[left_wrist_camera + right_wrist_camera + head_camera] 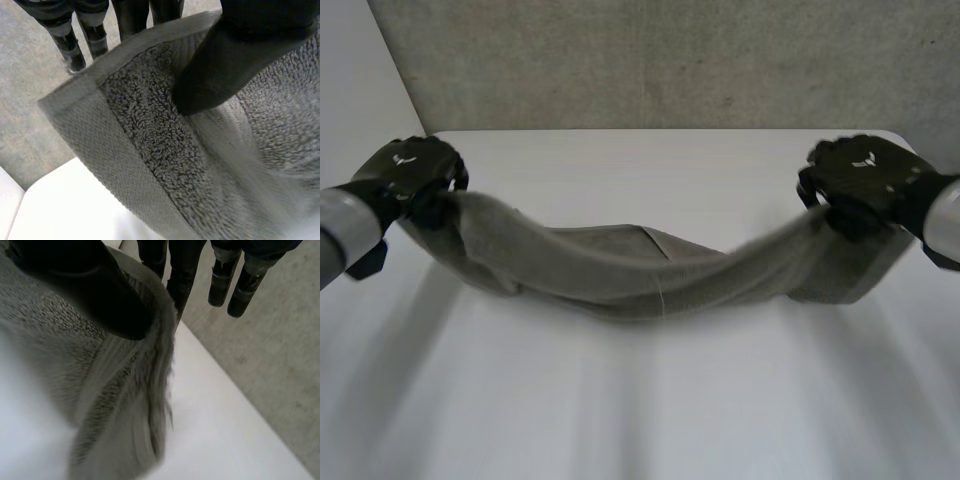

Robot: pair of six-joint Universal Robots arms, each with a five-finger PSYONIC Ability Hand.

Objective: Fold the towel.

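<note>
The left hand and right hand each clench one end of the grey-brown terry towel, which sags low over the white worktop.

The towel hangs over the tabletop, strung between the left robot hand and the right robot hand.

Lab: white table, grey wall
</note>
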